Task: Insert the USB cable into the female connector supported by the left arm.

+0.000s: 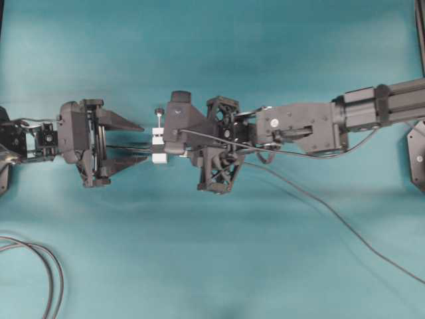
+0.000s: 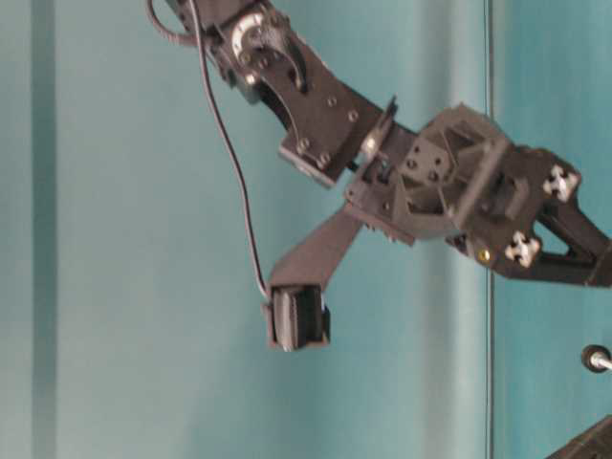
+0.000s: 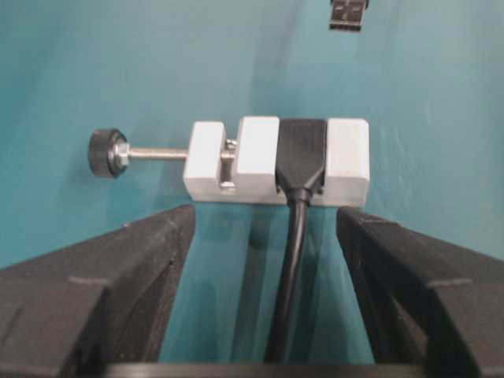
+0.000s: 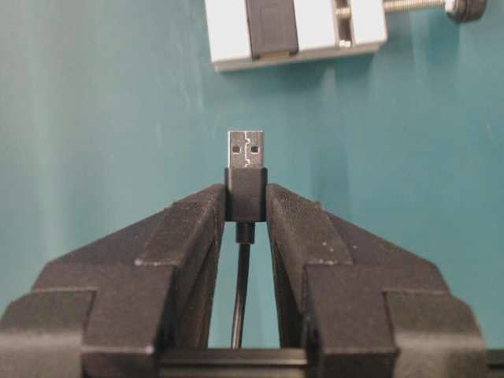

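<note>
USB cable point(image 4: 246, 177) sits clamped in the right claw point(image 4: 246, 206), plug aimed at the female connector point(image 3: 277, 157) for lining up; left claw point(image 3: 264, 236) spread wide just behind the connector, not supporting it.

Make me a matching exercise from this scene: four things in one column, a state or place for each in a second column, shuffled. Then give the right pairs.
Things
1. USB cable
2. female connector
3. left gripper
4. right gripper

States
A. white block lying on the teal surface, thick black cable attached
B. fingers spread wide, holding nothing
C. silvery plug sticking out beyond the fingertips, pointing at the white block
D. fingers closed on the plug's black body

Pairs: 1-C, 2-A, 3-B, 4-D
</note>
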You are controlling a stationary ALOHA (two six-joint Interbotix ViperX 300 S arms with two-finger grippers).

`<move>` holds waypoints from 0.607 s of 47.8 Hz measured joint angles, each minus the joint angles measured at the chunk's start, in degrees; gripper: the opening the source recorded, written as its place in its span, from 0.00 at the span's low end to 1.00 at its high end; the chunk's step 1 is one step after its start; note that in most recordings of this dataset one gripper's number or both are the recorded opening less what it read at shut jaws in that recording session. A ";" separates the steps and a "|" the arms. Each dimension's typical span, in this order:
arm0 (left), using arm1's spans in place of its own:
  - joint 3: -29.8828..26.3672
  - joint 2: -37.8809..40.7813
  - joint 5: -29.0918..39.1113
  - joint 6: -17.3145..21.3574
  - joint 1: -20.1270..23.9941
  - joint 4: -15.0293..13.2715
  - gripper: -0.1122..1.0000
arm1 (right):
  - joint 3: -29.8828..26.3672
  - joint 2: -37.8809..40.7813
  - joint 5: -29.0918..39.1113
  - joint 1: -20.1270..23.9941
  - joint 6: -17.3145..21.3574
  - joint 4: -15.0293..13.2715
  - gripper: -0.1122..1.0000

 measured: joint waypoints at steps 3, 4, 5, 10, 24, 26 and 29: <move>-0.09 0.44 0.00 0.00 -0.09 0.00 0.81 | -0.88 0.88 0.09 0.00 0.00 0.00 0.30; 0.00 0.62 0.00 0.00 -0.18 0.00 0.81 | -1.14 1.14 0.09 0.00 0.00 0.00 0.30; -0.09 0.88 -0.09 0.00 -0.18 0.00 0.81 | -1.41 1.41 0.18 0.00 0.00 0.00 0.30; -0.18 1.67 -0.26 -0.09 -0.26 0.00 0.81 | -2.81 2.90 0.18 0.00 0.00 -0.53 0.30; -0.79 2.81 -1.49 0.00 -0.44 0.00 0.68 | -3.78 4.75 0.53 -0.79 0.00 -2.72 0.30; -0.79 2.90 -1.67 0.00 -0.53 0.09 0.66 | -3.87 4.75 0.62 -0.97 0.00 -2.99 0.30; -0.79 2.99 -1.67 0.00 -0.53 0.09 0.64 | -3.87 4.75 0.62 -1.23 0.00 -3.34 0.30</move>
